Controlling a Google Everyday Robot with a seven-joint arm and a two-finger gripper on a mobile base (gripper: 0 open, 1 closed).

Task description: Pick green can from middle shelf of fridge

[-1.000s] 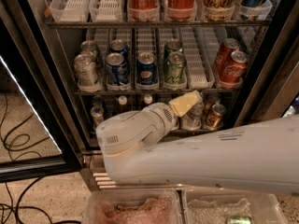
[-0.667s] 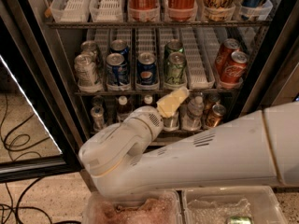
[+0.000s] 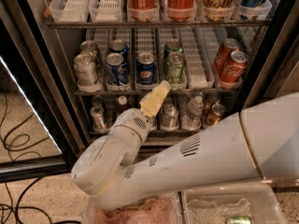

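The fridge stands open before me. Its middle shelf carries white lane trays with cans. Two pale-green cans stand in one lane, the front green can at the shelf's edge and another behind it. Blue Pepsi cans stand to their left, and red cola cans stand at the right. My gripper, cream-coloured, is at the end of the white arm. It points up and right, just below and left of the front green can, in front of the shelf's rail, and is not touching the can.
Silver cans stand at the shelf's left. The upper shelf holds red cola cans and white trays. The lower shelf holds small bottles. The glass door hangs open at the left. Cables lie on the floor. A bin sits below my arm.
My gripper has moved left and slightly up, from under the empty lane to below the green can's lane. The arm's elbow has swung left and lower.
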